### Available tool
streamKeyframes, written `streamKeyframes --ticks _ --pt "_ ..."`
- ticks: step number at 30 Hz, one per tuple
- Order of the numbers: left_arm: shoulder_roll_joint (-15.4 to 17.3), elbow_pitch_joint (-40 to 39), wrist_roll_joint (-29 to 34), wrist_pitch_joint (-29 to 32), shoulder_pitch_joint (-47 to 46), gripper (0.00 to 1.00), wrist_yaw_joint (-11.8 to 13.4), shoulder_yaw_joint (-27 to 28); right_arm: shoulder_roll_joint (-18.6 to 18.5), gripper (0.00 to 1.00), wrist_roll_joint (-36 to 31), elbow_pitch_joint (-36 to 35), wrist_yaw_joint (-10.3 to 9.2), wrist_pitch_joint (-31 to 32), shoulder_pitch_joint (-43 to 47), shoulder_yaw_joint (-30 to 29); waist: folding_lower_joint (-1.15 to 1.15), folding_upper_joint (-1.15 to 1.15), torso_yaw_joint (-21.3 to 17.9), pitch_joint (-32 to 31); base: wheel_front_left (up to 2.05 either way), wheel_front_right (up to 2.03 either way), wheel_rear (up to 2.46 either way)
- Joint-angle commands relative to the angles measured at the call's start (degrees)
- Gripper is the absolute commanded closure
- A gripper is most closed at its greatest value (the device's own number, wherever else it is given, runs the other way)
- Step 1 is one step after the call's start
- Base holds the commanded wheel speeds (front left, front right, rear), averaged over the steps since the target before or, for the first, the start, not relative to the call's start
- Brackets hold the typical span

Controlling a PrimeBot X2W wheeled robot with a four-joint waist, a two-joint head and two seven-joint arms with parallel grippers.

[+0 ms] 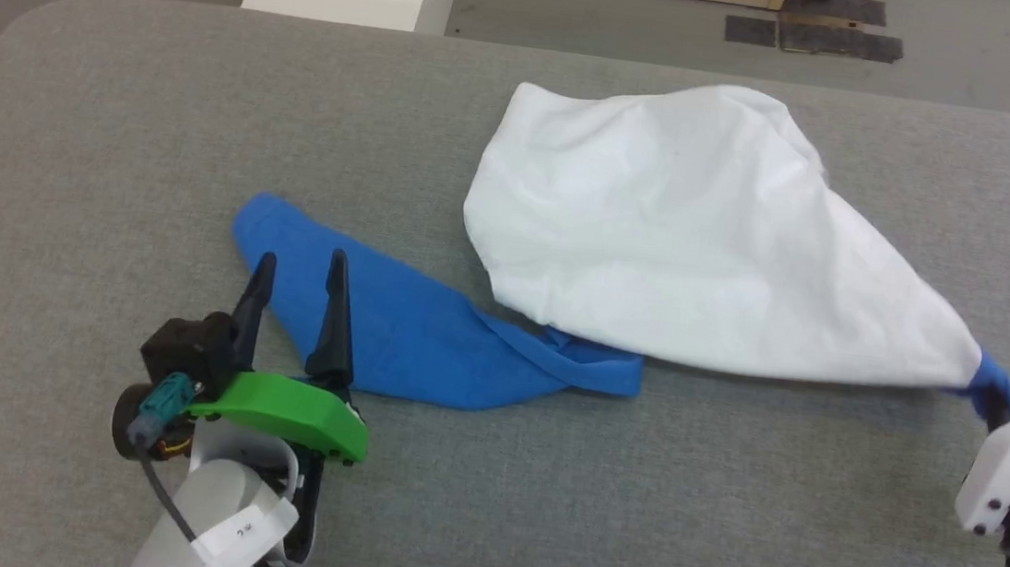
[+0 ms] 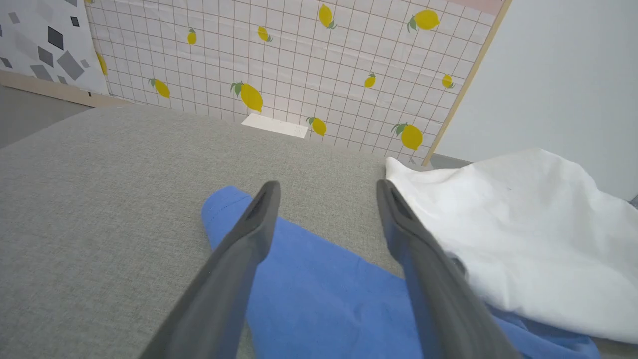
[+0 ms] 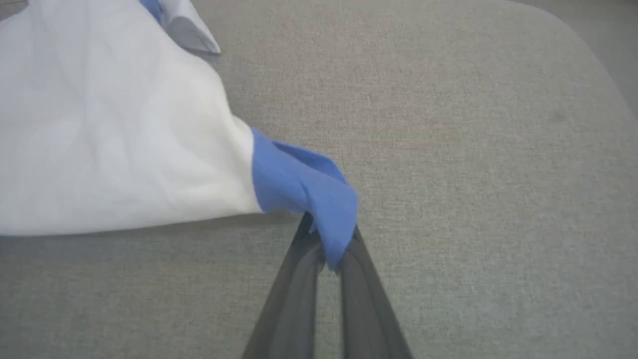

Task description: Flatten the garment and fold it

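Progress: early | garment lies right of centre on the table, white body heaped, blue sleeve trailing left; not flat, no fold made | left claw spread open over that sleeve, gripping nothing | right claw pinched on the right blue sleeve tip | hidden: chest lettering, neckline

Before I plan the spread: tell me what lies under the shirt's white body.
A blue sleeve and blue strip slip under the near edge of the white body; how far they reach beneath is covered.
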Motion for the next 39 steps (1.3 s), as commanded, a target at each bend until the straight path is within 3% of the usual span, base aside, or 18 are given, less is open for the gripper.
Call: streamKeyframes --ticks 1,2,7,12,25,26,27,28,35,39 --pt "0.0 0.5 0.1 0.7 0.8 0.00 -0.5 -0.4 1.4 0.78 -0.5 -0.9 -0.08 0.7 0.9 -0.6 0.00 0.00 -0.6 -0.4 0.00 0.00 0.00" --pt "0.0 1.0 -0.1 1.7 0.8 0.00 -0.8 -0.9 2.3 0.00 -0.4 -1.7 -0.08 0.6 1.2 -1.3 0.00 0.00 -0.8 -0.6 0.00 0.00 0.00" --pt "-0.6 2.4 -0.6 9.8 -0.7 0.00 -3.7 -6.2 5.1 0.00 -1.0 -4.7 -0.08 -0.8 2.1 -4.9 0.00 0.00 -1.2 -1.3 0.00 0.00 0.00" --pt "-1.6 4.8 -0.8 22.8 -5.1 0.00 -6.4 -13.4 6.3 0.00 -1.9 -7.2 -0.08 -1.4 2.7 -8.4 0.00 0.00 -1.8 -1.1 0.00 0.00 0.00" --pt "-2.7 18.3 -0.4 42.7 -16.9 0.00 -3.4 -20.7 7.8 0.00 -2.1 -8.3 -0.08 -2.1 2.4 -9.3 0.00 0.00 -7.2 2.0 0.00 0.00 0.00" --pt "-2.7 18.8 -0.8 43.8 -17.0 0.15 -3.3 -20.9 7.8 0.00 -2.1 -8.2 -0.08 -2.3 2.4 -9.4 0.00 0.00 -7.4 2.1 0.00 0.00 0.00" --pt "-2.8 19.1 -1.2 44.4 -17.1 0.62 -3.4 -21.1 7.9 0.00 -2.1 -8.1 -0.08 -2.5 2.5 -9.6 0.00 0.00 -7.5 2.1 0.00 0.00 0.00" --pt "-2.8 19.2 -1.8 44.6 -17.1 1.00 -3.4 -21.1 8.0 0.00 -2.2 -8.0 -0.08 -2.7 2.6 -9.9 0.00 0.00 -7.6 2.2 0.00 0.00 0.00" --pt "-2.1 15.3 -7.2 43.8 -13.8 1.00 -3.1 -17.9 8.3 0.00 -3.1 -6.4 -0.08 -3.9 3.6 -11.5 0.00 0.00 -5.6 0.2 0.00 0.00 0.00" --pt "2.4 8.3 -10.1 46.6 -9.5 1.00 -1.5 -14.1 8.4 0.00 -3.7 -5.1 -0.08 -4.6 4.4 -11.6 0.00 0.00 -2.9 -2.0 0.00 0.00 0.00"
